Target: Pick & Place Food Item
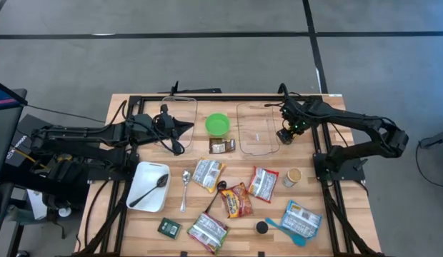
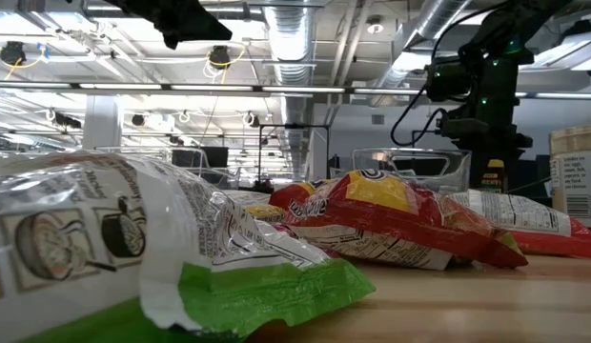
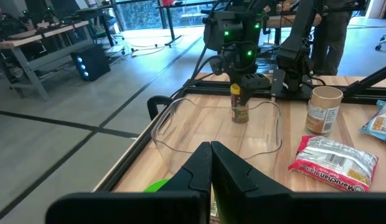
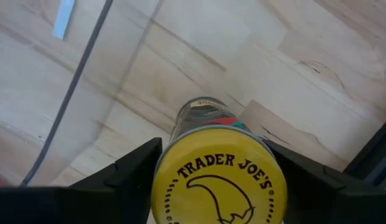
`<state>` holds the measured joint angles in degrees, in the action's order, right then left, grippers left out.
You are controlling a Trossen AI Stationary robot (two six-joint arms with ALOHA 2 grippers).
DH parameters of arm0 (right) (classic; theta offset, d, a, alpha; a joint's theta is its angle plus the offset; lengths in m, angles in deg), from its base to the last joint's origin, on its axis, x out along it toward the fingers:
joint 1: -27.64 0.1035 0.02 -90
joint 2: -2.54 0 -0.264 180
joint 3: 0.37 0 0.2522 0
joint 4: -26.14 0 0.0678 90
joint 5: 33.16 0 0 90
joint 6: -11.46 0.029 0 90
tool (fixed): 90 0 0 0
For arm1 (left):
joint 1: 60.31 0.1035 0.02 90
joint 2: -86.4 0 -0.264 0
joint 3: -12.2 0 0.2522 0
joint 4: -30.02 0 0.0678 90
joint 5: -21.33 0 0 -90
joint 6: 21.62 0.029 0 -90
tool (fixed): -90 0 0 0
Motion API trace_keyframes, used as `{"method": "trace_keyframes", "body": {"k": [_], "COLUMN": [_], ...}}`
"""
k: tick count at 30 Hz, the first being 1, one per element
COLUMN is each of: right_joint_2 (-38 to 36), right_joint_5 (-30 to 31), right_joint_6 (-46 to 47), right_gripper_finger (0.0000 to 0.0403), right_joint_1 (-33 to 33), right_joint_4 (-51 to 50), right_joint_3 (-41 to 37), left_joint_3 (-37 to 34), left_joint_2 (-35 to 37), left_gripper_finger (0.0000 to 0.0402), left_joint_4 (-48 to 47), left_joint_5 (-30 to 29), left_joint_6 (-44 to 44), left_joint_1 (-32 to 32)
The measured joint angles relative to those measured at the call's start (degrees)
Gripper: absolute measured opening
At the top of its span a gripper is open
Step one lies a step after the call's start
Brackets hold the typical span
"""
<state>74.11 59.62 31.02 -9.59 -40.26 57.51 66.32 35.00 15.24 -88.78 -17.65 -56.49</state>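
Inspector: Status?

Operator: My right gripper [image 4: 211, 177] clamps the yellow-lidded spice jar [image 3: 240, 107] on the table beside the clear container [image 1: 256, 130], far right. Left gripper [image 3: 210, 163] closed, idle.

Inspector: Risk?

Operator: Releasing off-centre, I judge it tips.

We see the high view evenly and softly lit from above, with only faint shadows under the arms on the table [image 1: 136, 243]. In the low view, ceiling lights [image 2: 219, 57] glare brightly behind dark arm silhouettes, and the nearest green-edged packet [image 2: 181, 257] is blurred while the red packet [image 2: 391, 219] is sharper. Daylight washes the floor in the left wrist view. In the right wrist view the yellow lid [image 4: 219, 180] is crisp, evenly lit.
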Motion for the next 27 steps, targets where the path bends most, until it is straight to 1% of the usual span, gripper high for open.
{"method": "trace_keyframes", "body": {"k": [4, 6, 10, 14, 16, 19, 27], "right_joint_2": [0.0, 0.0, 0.0, 0.0, 0.0, 0.0, 0.0], "right_joint_5": [-0.2, -0.2, -0.2, 0.0, 0.0, 0.0, -0.1], "right_joint_6": [0.6, 0.6, 0.6, 0.6, 0.6, 0.5, 0.4], "right_gripper_finger": [0.0224, 0.0213, 0.0215, 0.0236, 0.0233, 0.0212, 0.0212], "right_joint_1": [0.0, 0.0, 0.0, 0.0, 0.0, 0.0, 0.0], "right_joint_4": [0.0, 0.0, 0.0, -0.3, -0.2, -0.2, -0.2], "right_joint_3": [0.0, 0.0, 0.0, 0.0, 0.0, 0.0, 0.0], "left_joint_3": [0.0, 0.0, 0.0, 0.0, 0.0, 0.0, 0.0], "left_joint_2": [0.0, 0.0, 0.0, 0.0, 0.0, 0.0, 0.0], "left_gripper_finger": [0.0000, 0.0000, 0.0000, 0.0000, 0.0000, 0.0000, 0.0000], "left_joint_4": [0.0, 0.0, 0.0, 0.0, 0.0, 0.0, 0.0], "left_joint_5": [0.0, 0.0, 0.0, 0.0, 0.0, 0.0, 0.0], "left_joint_6": [0.0, 0.0, 0.0, 0.0, 0.0, 0.0, 0.0], "left_joint_1": [0.0, 0.0, 0.0, 0.0, 0.0, 0.0, 0.0]}}
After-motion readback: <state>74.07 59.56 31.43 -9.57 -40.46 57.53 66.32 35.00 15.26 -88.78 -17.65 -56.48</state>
